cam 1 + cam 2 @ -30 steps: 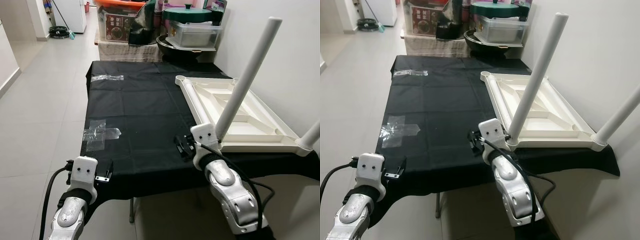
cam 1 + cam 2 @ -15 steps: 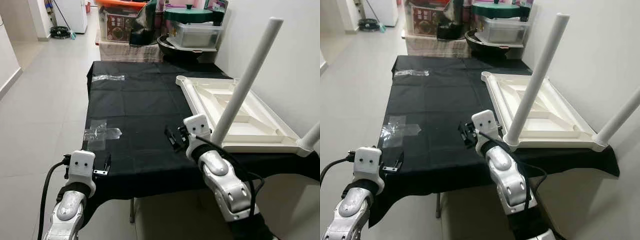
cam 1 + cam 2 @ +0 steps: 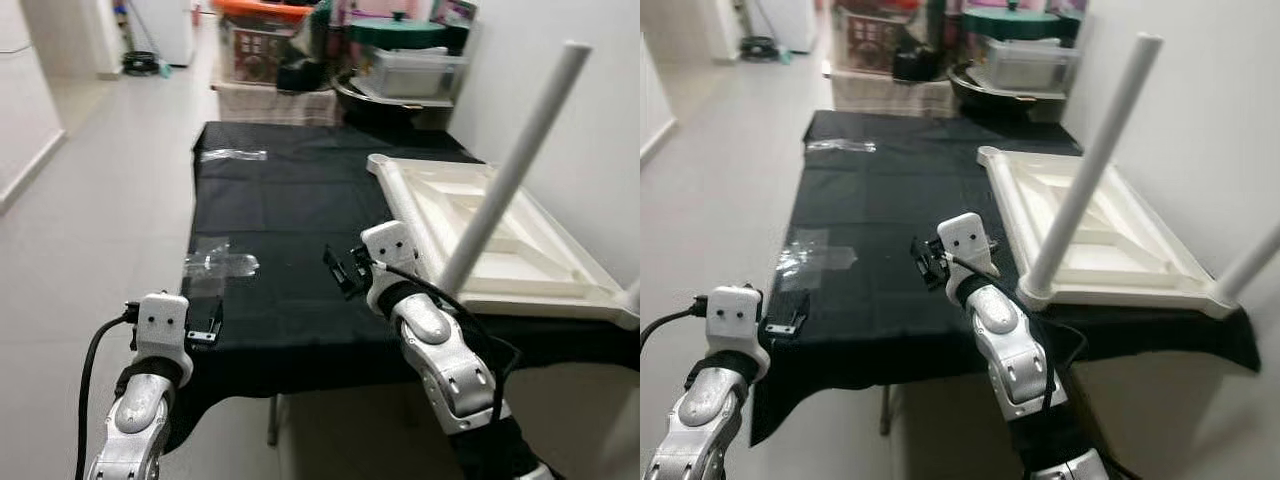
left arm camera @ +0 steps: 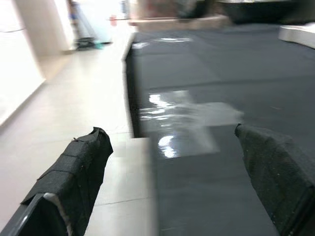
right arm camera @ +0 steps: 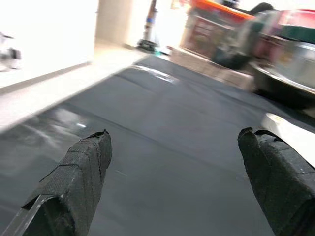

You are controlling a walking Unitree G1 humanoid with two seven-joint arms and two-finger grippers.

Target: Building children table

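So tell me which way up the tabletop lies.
Upside down: the tabletop shows its ribbed underside, and two legs point upward.

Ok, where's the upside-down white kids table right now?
The white table lies flipped on the right side of the black cloth, near the wall, two legs pointing up, just right of the right end effector.

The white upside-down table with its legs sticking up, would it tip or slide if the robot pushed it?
The white table lies flat on its wide top, so it probably will not tip easily. It looks like hollow plastic, likely light, so it may slide on the black cloth and bunch it up. Pushing high on a leg could lever it over.
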